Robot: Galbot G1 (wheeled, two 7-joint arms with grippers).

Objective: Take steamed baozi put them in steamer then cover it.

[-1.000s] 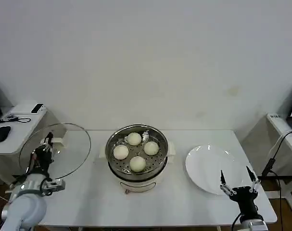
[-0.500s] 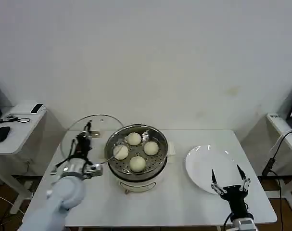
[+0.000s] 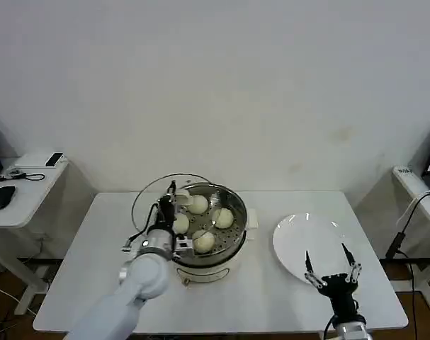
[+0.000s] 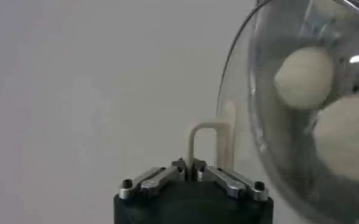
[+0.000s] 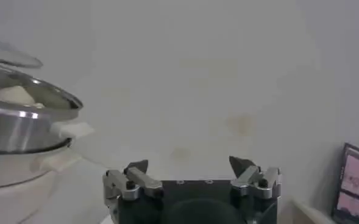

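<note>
My left hand (image 3: 171,193) pinches the glass lid (image 3: 165,205) by its handle, tilted over the steamer (image 3: 202,223) holding four baozi (image 3: 203,241). My right hand (image 3: 331,273) waits spread near the plate (image 3: 300,241).

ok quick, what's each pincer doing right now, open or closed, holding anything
Left pincer: closed on the handle of the glass lid, held tilted at the steamer's left rim.
Right pincer: open, holding nothing, near the plate.

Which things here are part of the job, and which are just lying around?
Job: baozi, steamer, glass lid held by the left gripper, over the steamer's left edge.
Lying about: white plate, open right gripper near it, mouse on side desk.
</note>
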